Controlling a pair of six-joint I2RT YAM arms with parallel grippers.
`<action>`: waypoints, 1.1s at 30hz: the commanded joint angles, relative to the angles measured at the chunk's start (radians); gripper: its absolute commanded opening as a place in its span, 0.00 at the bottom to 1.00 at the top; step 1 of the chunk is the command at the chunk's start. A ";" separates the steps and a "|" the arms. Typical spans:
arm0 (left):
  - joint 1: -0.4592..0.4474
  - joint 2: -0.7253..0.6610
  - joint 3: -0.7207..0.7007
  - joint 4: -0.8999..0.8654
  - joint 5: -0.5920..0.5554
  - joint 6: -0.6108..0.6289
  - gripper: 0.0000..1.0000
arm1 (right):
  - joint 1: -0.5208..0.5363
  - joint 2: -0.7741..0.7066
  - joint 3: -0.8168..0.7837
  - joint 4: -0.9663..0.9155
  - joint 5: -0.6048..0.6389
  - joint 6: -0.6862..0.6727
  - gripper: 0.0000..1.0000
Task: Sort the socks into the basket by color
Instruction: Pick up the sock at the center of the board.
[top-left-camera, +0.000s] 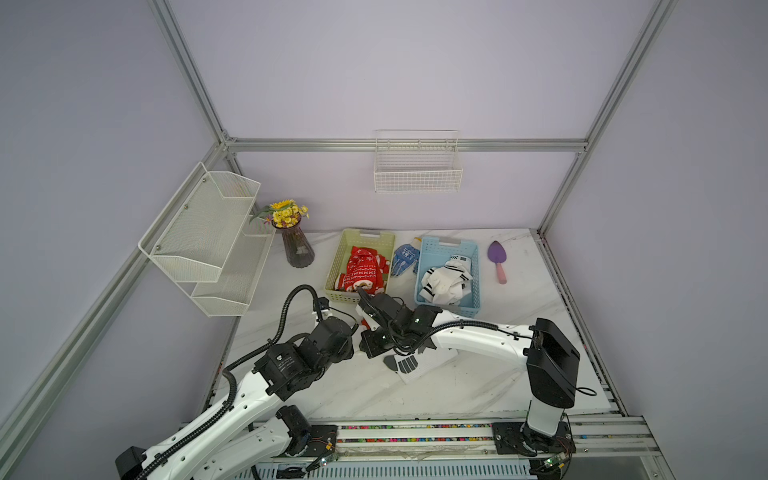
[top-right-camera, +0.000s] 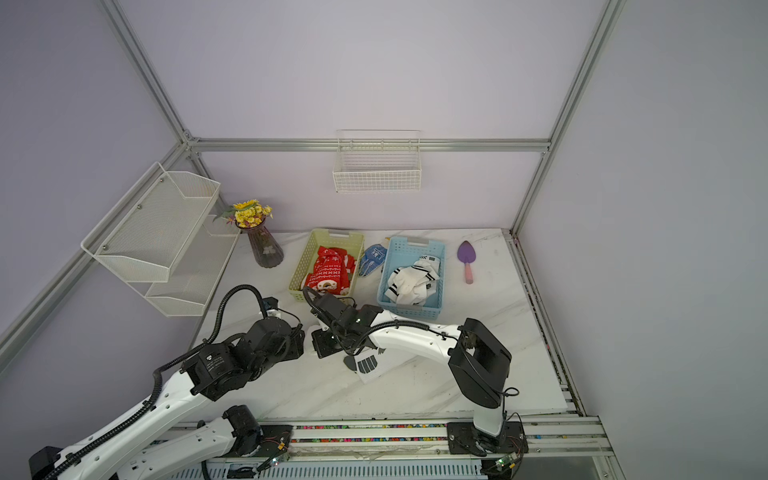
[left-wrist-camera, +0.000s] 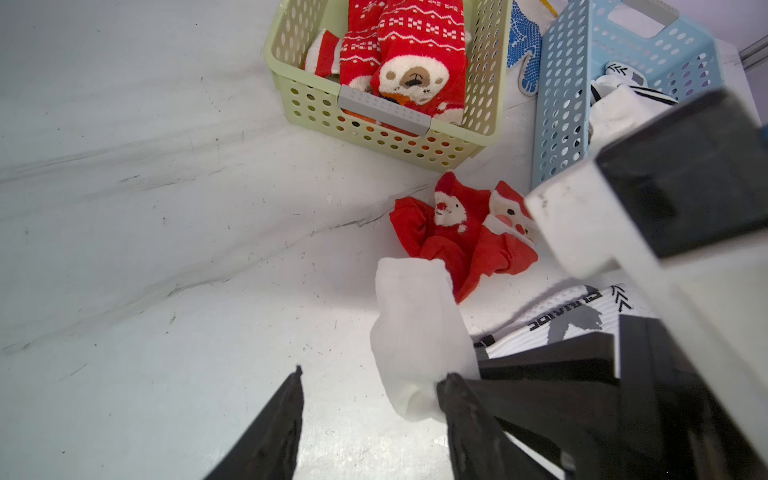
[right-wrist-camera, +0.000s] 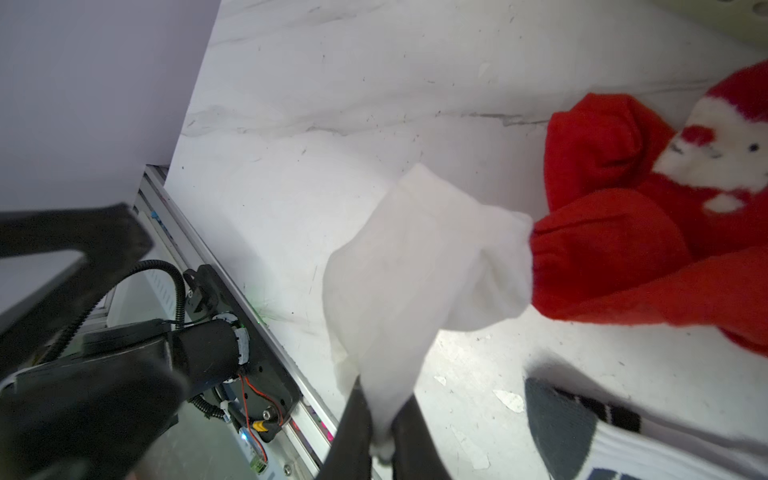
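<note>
Our right gripper (right-wrist-camera: 384, 397) is pinched shut on 1 plain white sock (right-wrist-camera: 415, 257), which hangs long and loose. In a top view the blue basket (top-left-camera: 449, 308) with the other white socks (top-left-camera: 444, 282) sits near, at 2 o'clock from it. Our left gripper (left-wrist-camera: 372, 374) is open and holds nothing.

On the white marble table (top-left-camera: 519, 332), red Santa socks (left-wrist-camera: 453, 232) lie bunched just past the right gripper (right-wrist-camera: 380, 432), with a grey-toed white sock (top-left-camera: 405, 365) just beside it. Farther beyond stand a green basket (top-left-camera: 338, 262), blue gloves (top-left-camera: 405, 257), a blue basket (top-left-camera: 465, 309), a trowel (top-left-camera: 496, 253) and a vase (top-left-camera: 297, 247).
</note>
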 joint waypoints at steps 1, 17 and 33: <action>-0.002 0.010 -0.009 0.027 -0.035 -0.029 0.55 | 0.003 -0.051 0.034 -0.039 0.009 -0.019 0.13; -0.001 0.063 0.002 0.083 0.002 -0.008 0.55 | -0.032 -0.118 0.058 -0.141 0.128 -0.073 0.13; -0.002 0.151 0.013 0.187 0.055 0.018 0.56 | -0.221 -0.210 0.051 -0.191 0.163 -0.143 0.12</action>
